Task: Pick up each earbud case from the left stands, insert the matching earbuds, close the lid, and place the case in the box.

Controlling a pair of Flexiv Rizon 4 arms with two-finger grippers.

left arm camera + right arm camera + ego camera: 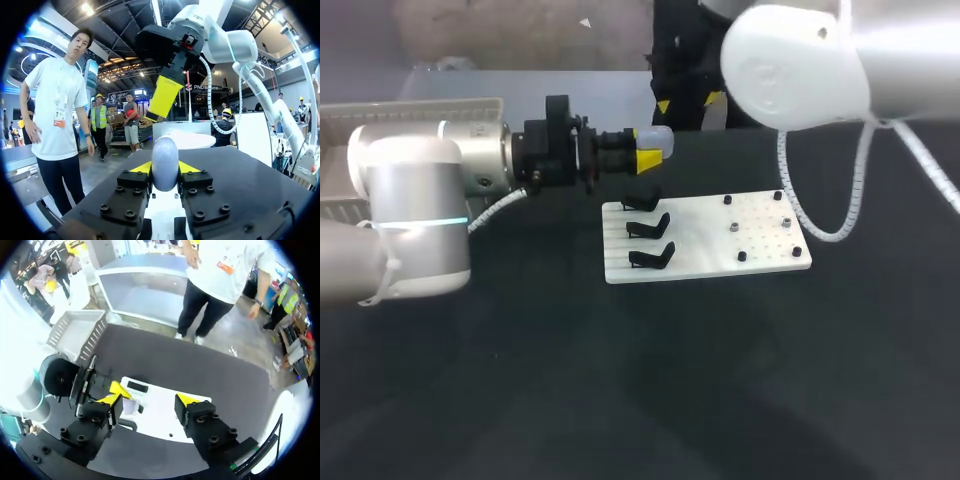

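The left pincer [648, 148] is closed on the earbud case [165, 160]. Its two yellow tips press the pale, rounded case from both sides and hold it in the air just behind the white board [710, 262], above the table [620, 390]. The right pincer [152, 399] is wide open and holds nothing; it hangs behind the board, close behind the case.

The first danger, I think, is the grip itself. The case is smooth and egg-shaped and only its lower part sits between the tips, so a push on the lid may turn it or squeeze it out. The second is collision, because the two pincers are very near to each other and a small error could knock the case or the three black stands [650, 225]. The lid seems closed – the case goes to the box next. The box [420, 110] is well apart, at the far left.
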